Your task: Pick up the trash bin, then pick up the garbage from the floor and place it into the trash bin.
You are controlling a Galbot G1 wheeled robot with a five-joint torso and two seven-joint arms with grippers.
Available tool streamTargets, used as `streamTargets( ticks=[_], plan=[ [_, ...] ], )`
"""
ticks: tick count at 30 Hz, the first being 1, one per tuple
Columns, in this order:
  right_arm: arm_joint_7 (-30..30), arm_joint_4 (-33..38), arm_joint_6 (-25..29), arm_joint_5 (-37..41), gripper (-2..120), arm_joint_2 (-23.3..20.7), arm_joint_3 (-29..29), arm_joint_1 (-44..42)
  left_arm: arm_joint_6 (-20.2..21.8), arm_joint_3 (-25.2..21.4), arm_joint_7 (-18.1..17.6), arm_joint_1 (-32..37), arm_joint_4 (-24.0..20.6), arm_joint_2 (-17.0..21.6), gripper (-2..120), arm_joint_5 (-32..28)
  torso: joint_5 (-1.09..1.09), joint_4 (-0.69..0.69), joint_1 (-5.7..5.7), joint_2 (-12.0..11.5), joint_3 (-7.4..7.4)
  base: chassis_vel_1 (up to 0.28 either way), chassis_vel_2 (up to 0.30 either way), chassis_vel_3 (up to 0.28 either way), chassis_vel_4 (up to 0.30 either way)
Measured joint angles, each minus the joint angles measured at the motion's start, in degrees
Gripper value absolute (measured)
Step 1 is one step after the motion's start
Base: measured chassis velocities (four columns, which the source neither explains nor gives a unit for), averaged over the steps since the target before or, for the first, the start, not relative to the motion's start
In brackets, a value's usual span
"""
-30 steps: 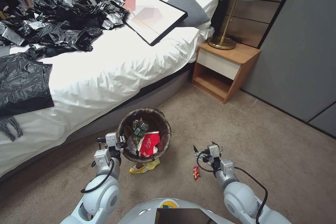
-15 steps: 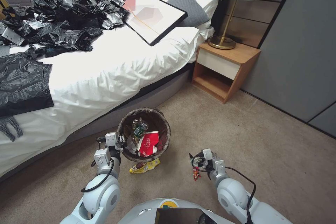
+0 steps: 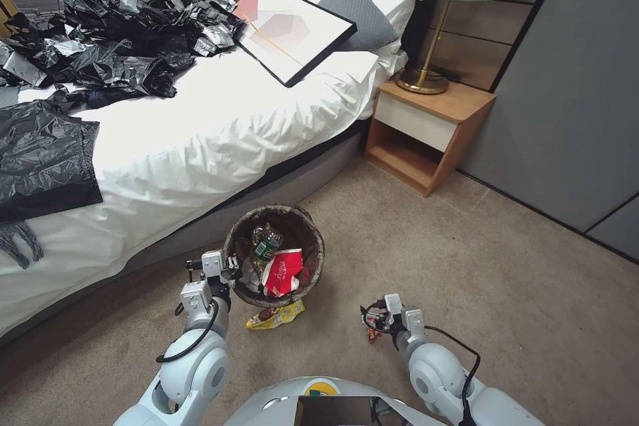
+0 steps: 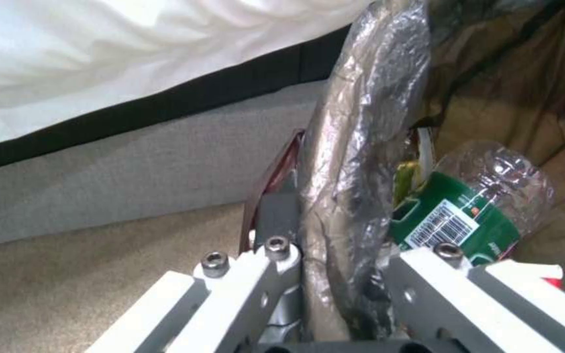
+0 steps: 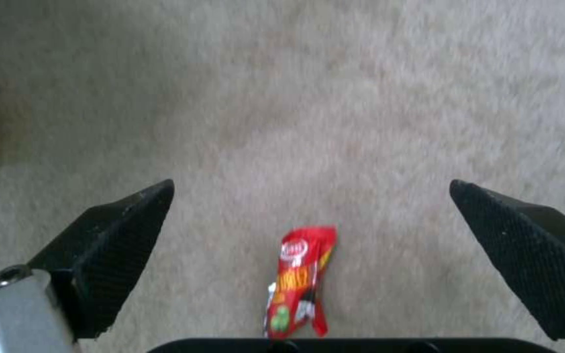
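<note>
Beige carpet [image 3: 466, 279] runs beside a white bed [image 3: 219, 120] strewn with black bags [image 3: 100, 46], a framed picture [image 3: 286, 20] and a grey pillow [image 3: 356, 10]; a wooden nightstand [image 3: 432, 126] with a lamp [image 3: 439, 13] stands at the bed's head.

Left arm reaches forward from the shoulder, elbow bent, wrist level with the bin [image 3: 274, 256] rim. Its left gripper [image 3: 229, 271] is clamped on the bin's near-left rim: in the left wrist view the two white fingers [image 4: 426, 279] straddle the liner-wrapped rim [image 4: 354, 162], one outside and one inside the bin. The bin hangs lifted next to the bed base. Inside it lie a green-labelled bottle [image 3: 266, 243], seen close by the inner finger in the wrist view [image 4: 466, 211], and a red-and-white cup [image 3: 283, 273].

Right arm is bent low, forearm angled forward and inward, its wrist close to the carpet. The right gripper [image 3: 374, 326] stands wide apart, black pads [image 5: 119, 245] spread to either side. A small red wrapper [image 3: 373, 334] lies flat on the carpet just beneath it; in the right wrist view the wrapper [image 5: 299, 282] sits between the pads, near the palm, touching neither.

A yellow snack bag [image 3: 276, 316] lies on the carpet under the bin's near edge, between the two arms.
</note>
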Motion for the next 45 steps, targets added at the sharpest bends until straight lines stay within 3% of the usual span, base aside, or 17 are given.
streamTargets(
  ticks=[10, 45],
  plan=[
    [0.11, -3.38, -2.26, 3.28, 100, 1.64, -1.38, 0.85, 0.02, 0.05, -0.06, 0.13, -0.18, 0.53, 4, -0.14, 0.00, 0.00, 0.00, 0.00, 0.00, 0.000, 0.000, 0.000, 0.000],
    [0.42, -13.60, -2.67, 3.72, 100, 5.59, -5.24, 6.99, -0.36, -0.17, -0.08, 0.61, -0.33, 0.01, 4, 0.10, 0.00, 0.00, 0.00, 0.00, 0.00, 0.000, 0.000, 0.000, 0.000]
  ],
)
